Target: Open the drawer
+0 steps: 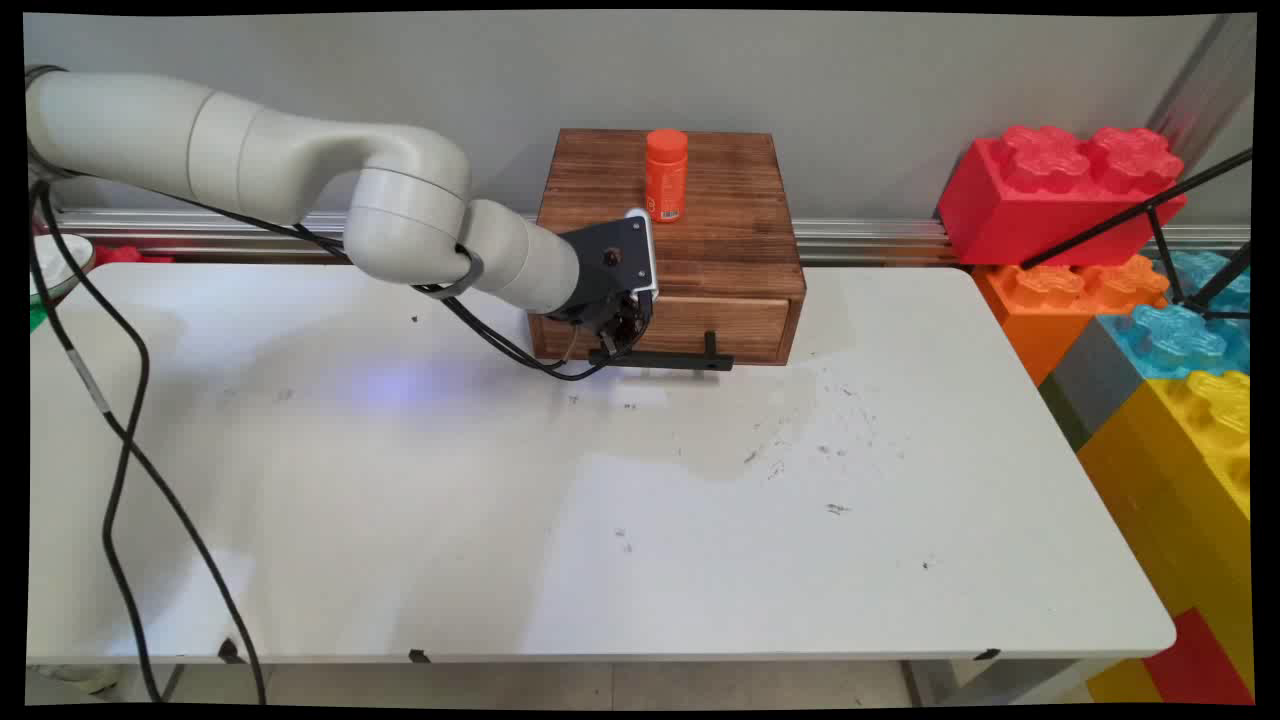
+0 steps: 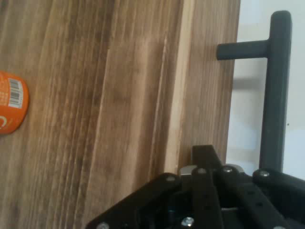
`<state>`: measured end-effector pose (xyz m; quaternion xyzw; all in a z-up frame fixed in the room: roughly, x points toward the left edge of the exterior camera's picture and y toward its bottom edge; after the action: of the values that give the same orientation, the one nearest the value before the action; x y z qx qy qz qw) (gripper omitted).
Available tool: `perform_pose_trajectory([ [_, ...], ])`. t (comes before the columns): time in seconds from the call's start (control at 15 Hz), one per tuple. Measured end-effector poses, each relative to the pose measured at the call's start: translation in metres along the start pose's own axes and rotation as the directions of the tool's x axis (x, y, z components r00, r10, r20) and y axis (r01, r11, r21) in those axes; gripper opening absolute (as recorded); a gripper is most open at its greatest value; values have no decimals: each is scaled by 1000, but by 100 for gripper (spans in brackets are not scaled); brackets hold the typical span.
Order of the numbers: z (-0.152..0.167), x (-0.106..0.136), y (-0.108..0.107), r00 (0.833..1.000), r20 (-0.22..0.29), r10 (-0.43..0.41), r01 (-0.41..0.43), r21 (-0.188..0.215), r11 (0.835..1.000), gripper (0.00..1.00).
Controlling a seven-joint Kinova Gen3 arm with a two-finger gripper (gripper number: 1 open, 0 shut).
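Observation:
A dark wooden drawer box (image 1: 700, 230) stands at the back of the white table (image 1: 700, 560) with an orange bottle (image 1: 666, 175) upright on its top. The box's drawer front (image 1: 720, 325) carries a black bar handle (image 1: 670, 358). My gripper (image 1: 618, 335) is low at the left end of that handle, close against the drawer front. In the hand view the gripper (image 2: 207, 155) looks shut, its tips together over the wooden edge (image 2: 190, 95), with the handle bar (image 2: 276, 95) just to their right and passing behind the linkage. The bottle (image 2: 12, 107) shows at that view's left edge.
Large toy bricks are stacked past the table's right end: red (image 1: 1060, 190), orange (image 1: 1080, 290), blue (image 1: 1180, 335) and yellow (image 1: 1190, 450). A black tripod leg (image 1: 1130, 215) crosses them. Black cables (image 1: 120, 430) hang over the table's left side.

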<state>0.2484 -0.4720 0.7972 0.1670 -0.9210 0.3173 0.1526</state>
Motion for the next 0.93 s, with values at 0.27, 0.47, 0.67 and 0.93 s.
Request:
perform_pose_trajectory([
  [0.27,-9,3,-1,1000,-13,-14,14,-18,1000,0],
  [0.47,-19,6,-4,999,-25,-32,31,-38,999,0],
  [0.67,-31,14,-9,998,-44,-52,49,-78,996,0],
  [0.93,-43,23,-18,996,-55,-74,66,-131,989,100],
])
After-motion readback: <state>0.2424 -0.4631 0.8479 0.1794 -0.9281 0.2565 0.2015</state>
